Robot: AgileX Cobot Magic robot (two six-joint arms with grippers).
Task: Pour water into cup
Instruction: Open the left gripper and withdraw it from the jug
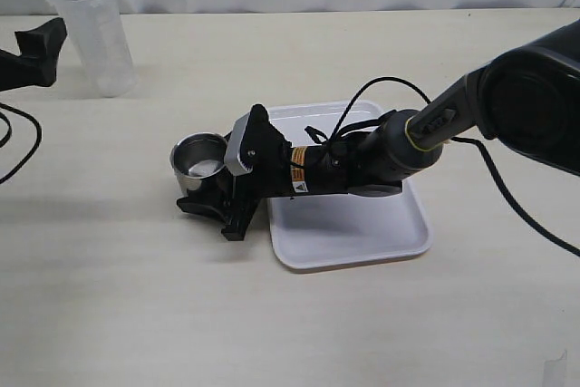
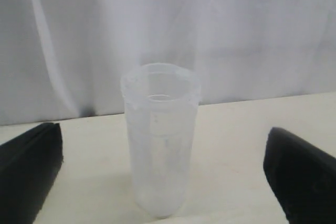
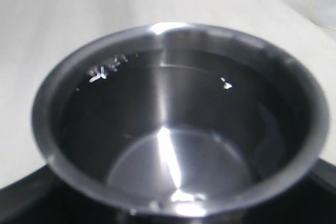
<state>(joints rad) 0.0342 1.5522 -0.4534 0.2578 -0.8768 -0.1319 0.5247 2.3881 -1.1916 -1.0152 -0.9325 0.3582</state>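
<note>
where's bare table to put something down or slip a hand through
Free: the broad strip of table nearer the camera than the cup and tray, and the stretch between beaker and cup. Crowded: the right gripper flanks the cup beside the tray, its arm hangs over the tray, and the open left gripper sits by the beaker.

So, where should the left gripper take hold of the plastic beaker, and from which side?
Grip the beaker on its straight wall near mid-height, below the wider rim. It stands upright, tall and round, so the left gripper, whose open jaws face it, should probably come in level from that side, one jaw passing each side of the wall.
</note>
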